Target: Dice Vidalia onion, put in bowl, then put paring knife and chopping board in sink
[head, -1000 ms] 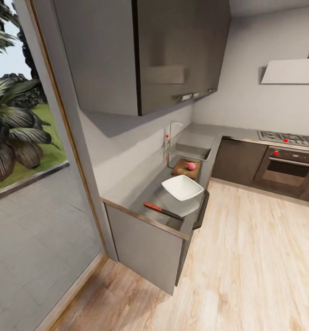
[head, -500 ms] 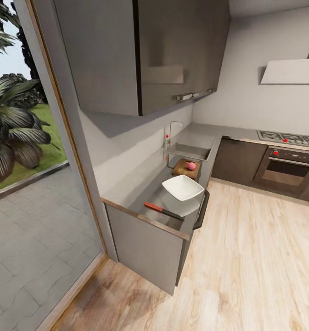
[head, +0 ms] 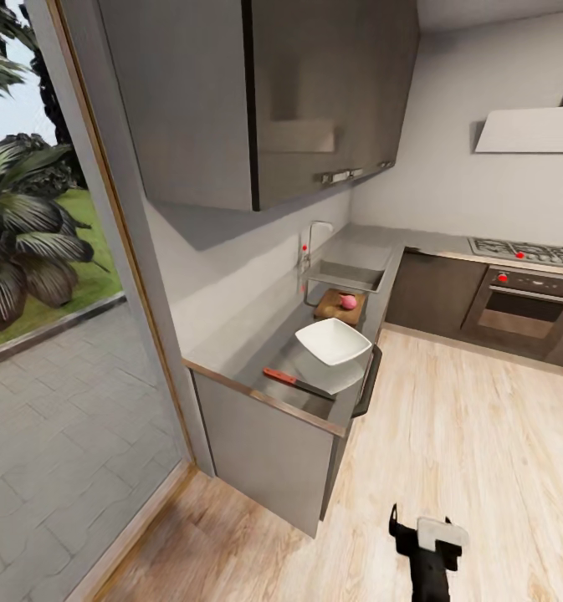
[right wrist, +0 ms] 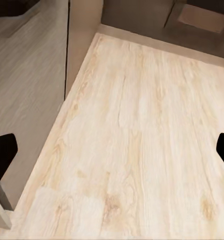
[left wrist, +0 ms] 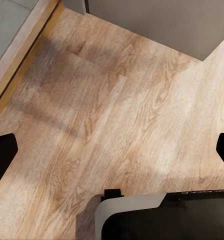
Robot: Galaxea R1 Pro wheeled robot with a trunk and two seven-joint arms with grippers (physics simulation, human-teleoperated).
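Note:
In the head view, the Vidalia onion (head: 347, 301), small, round and pinkish, lies on the dark-brown chopping board (head: 338, 306) beside the sink (head: 348, 274). The white bowl (head: 333, 343) stands nearer on the grey countertop (head: 260, 347). The red-handled paring knife (head: 295, 382) lies close to the counter's near end. A black and white arm part (head: 427, 548) rises at the picture's lower edge, far short of the counter. My left gripper (left wrist: 112, 155) and right gripper (right wrist: 112, 155) are open over the wooden floor, fingertips (left wrist: 2, 150) wide apart, nothing between them.
A chrome tap (head: 313, 238) stands behind the sink. Wall cabinets (head: 256, 100) hang above the counter. An oven (head: 524, 309) and hob (head: 524, 251) sit at the far right. A glass door (head: 55, 293) to a patio is at the left. Wooden floor (head: 448, 435) lies between me and the counter.
A black and white arm part has come up into the head view's lower edge. The things on the counter have not moved.

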